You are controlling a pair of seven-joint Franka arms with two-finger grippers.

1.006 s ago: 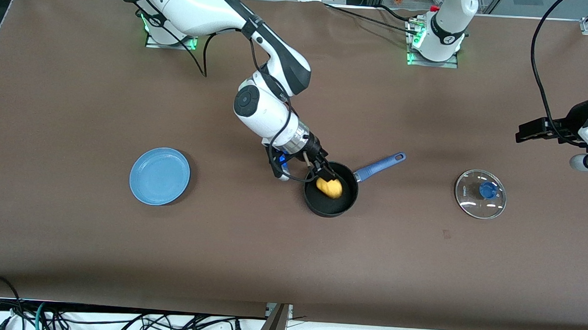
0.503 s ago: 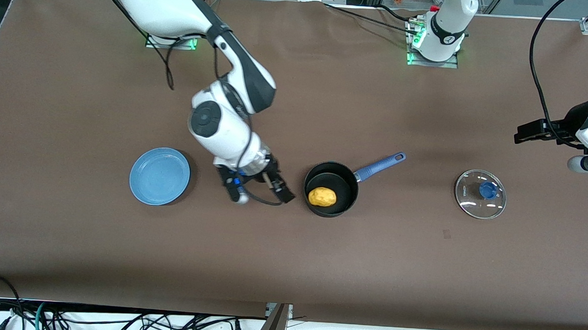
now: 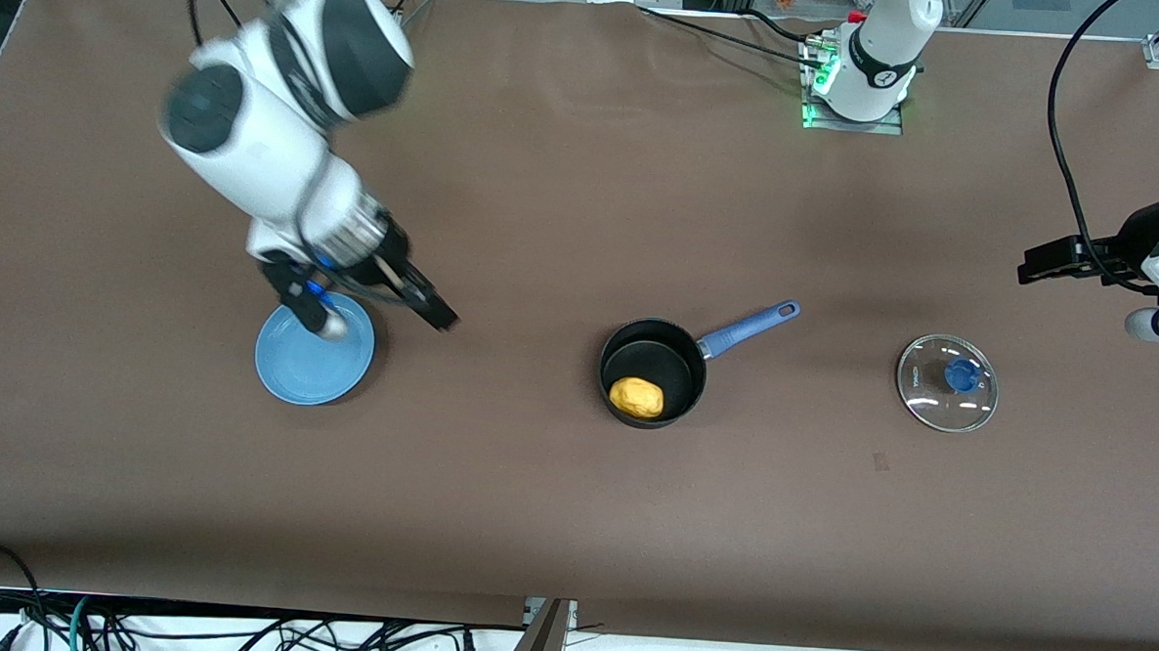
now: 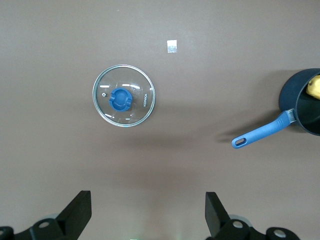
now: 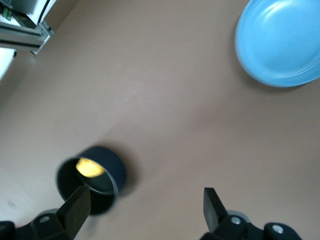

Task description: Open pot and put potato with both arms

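Having pulled away from the pot [image 3: 653, 372] since a second ago, right gripper [image 3: 422, 304] now hanging over bare table just beside the plate [image 3: 296, 370], toward the right arm's end, jaws spread wide and carrying nothing. Sitting next along, near the middle of the table: the pot, uncovered, blue handle [image 3: 746, 330] angling up toward the left arm's base. Resting inside it, against the wall nearer the front camera: the potato [image 3: 636, 396], also showing as a yellow patch within the dark rim in the right wrist view [image 5: 90, 167]. Lying farther on toward the left arm's end, flat on the cloth and well apart from the pot: the glass lid [image 3: 947, 383], blue knob up. Waiting at the frame's edge, over the table near that lid: left gripper [image 3: 1032, 264], fingers [image 4: 77, 212] standing wide apart in its wrist view, holding nothing. Judging from this layout, both halves looking done: lid off, potato in. Seemingly nothing left but parking the arms.
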